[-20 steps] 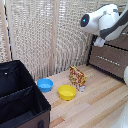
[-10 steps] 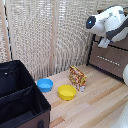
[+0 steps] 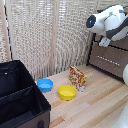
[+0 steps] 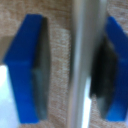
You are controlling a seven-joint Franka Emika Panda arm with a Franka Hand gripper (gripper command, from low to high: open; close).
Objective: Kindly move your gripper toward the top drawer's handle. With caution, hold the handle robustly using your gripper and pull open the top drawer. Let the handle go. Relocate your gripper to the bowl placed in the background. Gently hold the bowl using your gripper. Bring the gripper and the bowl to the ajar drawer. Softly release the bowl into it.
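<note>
From the exterior view, our arm reaches the dresser at two o'clock, and the top drawer looks shut. The blue bowl waits on the counter at seven o'clock, so everything remains.

From the wrist view, our tool stands open, pads straddling the handle, whose long axis crosses between them.

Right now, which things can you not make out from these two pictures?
- Exterior view: the gripper is visible below the white arm, but the handle is hidden behind the arm and gripper.
- Wrist view: the handle lies between the blue fingers, blurred; contact cannot be judged.
- Exterior view: the black box is cut off by the edge.
</note>
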